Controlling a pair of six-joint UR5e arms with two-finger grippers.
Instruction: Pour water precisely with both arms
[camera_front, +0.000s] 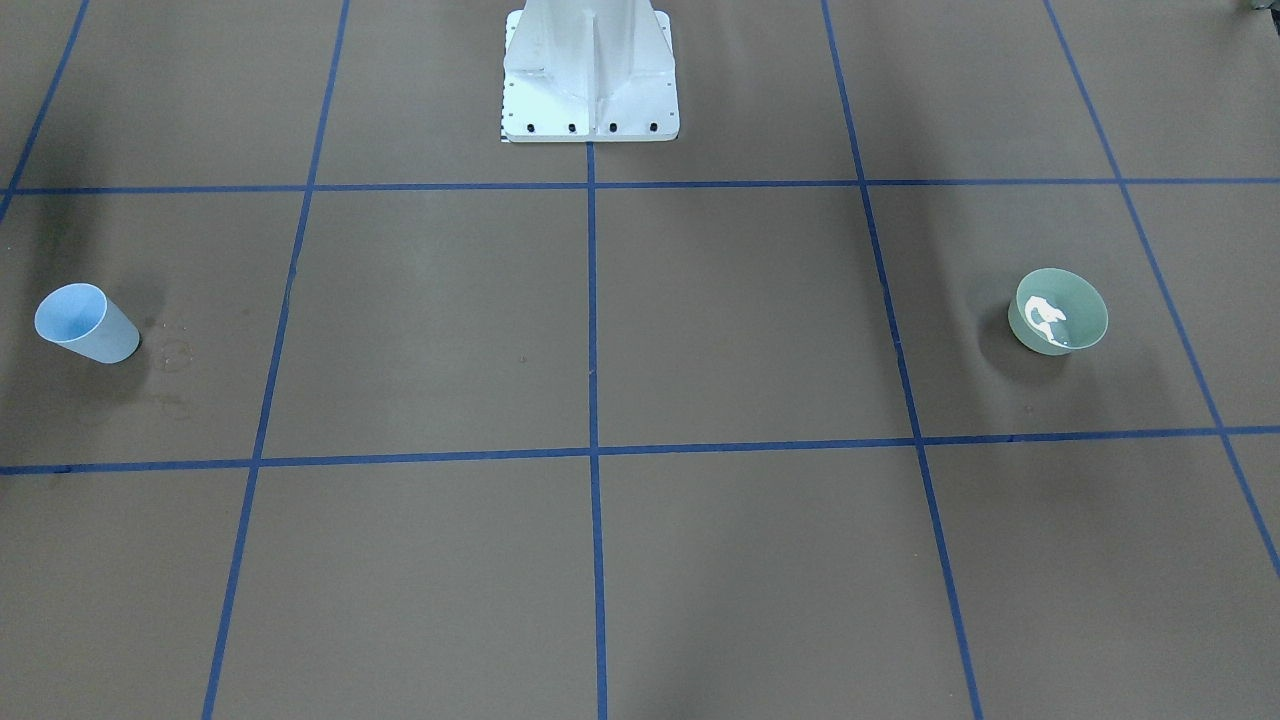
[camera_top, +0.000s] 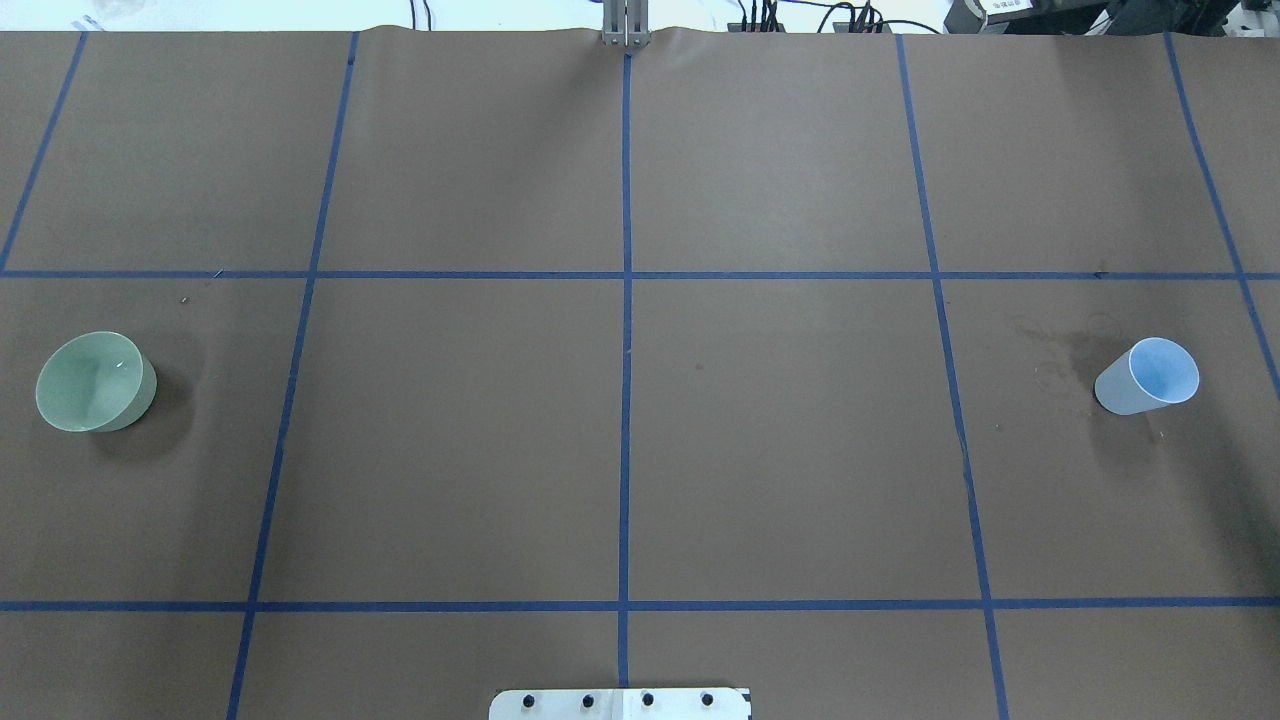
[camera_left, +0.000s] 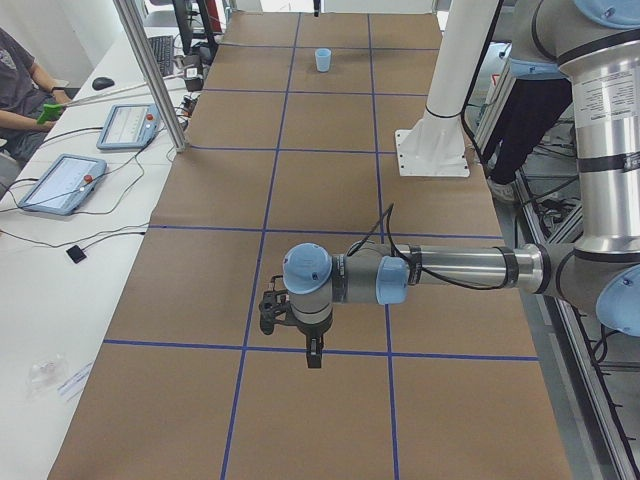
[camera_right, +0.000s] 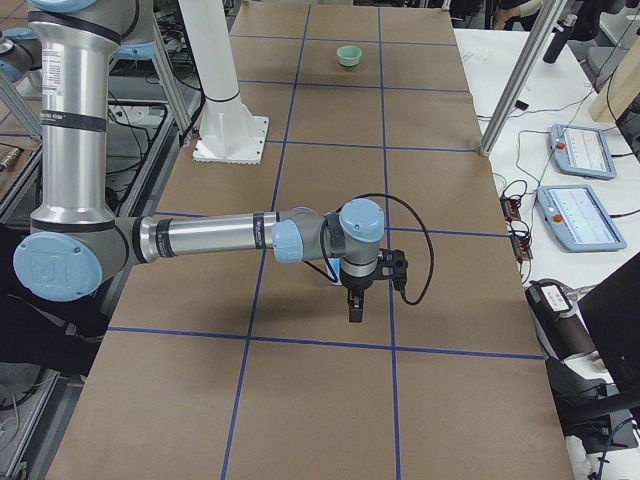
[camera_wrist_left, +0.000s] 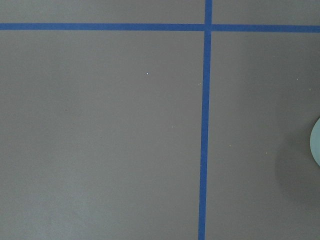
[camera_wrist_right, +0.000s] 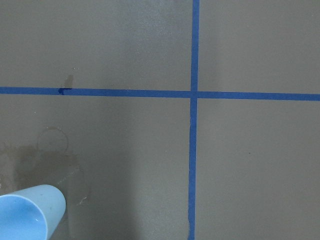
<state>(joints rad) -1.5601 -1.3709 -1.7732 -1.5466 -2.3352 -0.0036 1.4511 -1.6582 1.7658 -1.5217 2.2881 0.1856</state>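
Fingers first: left fingers (camera_left: 314, 352) hang point-down over counter (camera_top: 780, 450); clenched or released, cannot tell from side. Right fingers (camera_right: 355, 305) likewise, cannot tell. Water (camera_front: 1047, 318) lies in green bowl (camera_front: 1058, 311), upright at robot's left end, so left arm nearer. Blue cup (camera_front: 88, 322) upright at opposite end, nearer right arm. Vessels well apart; each arm likely fetches own.
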